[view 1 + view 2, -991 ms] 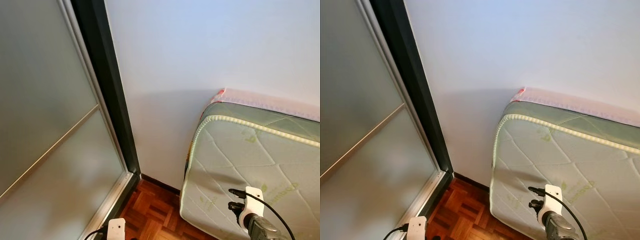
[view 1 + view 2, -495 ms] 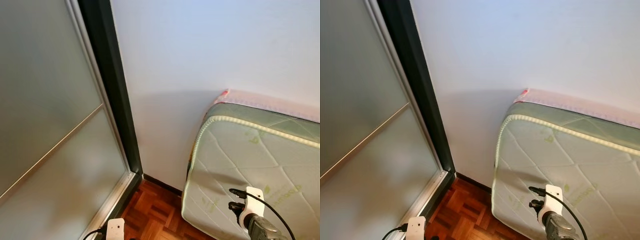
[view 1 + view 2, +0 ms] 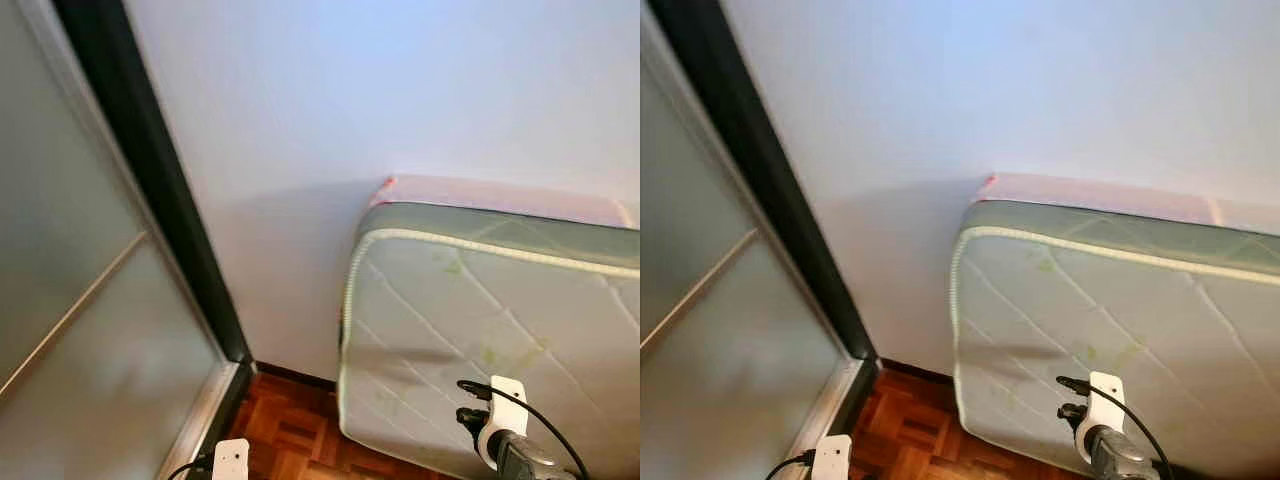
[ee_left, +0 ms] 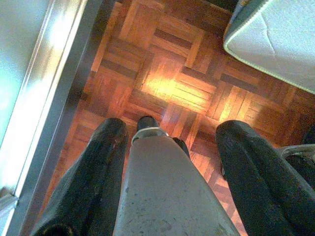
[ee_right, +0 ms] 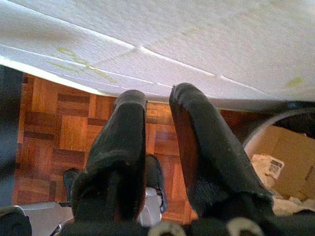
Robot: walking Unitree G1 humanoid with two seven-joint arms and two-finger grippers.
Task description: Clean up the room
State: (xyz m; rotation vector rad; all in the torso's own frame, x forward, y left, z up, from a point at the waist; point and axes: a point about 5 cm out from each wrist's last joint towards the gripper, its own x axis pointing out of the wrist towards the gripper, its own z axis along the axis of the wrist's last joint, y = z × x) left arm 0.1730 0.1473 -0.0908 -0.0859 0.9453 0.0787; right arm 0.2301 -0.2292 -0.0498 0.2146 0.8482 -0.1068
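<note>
A quilted white-and-green mattress (image 3: pixel 470 340) leans on its edge against the pale wall, with a pink layer (image 3: pixel 500 190) behind its top. My left gripper (image 4: pixel 172 129) hangs low over the parquet floor (image 4: pixel 172 83), open, with my own grey leg showing between its fingers. My right gripper (image 5: pixel 157 96) hangs beside the mattress's lower edge (image 5: pixel 147 54), its two black fingers close together with nothing between them. Both wrists (image 3: pixel 497 425) show at the bottom of the eye views.
A frosted glass sliding door (image 3: pixel 70 330) with a dark frame (image 3: pixel 160 210) stands to the left, its metal track (image 4: pixel 44 98) along the floor. A round-rimmed bin holding cardboard and crumpled paper (image 5: pixel 265 164) sits on the floor near the right gripper.
The whole picture has shifted left, so the camera has turned right: more mattress and less door show. Both arms hang where they were.
</note>
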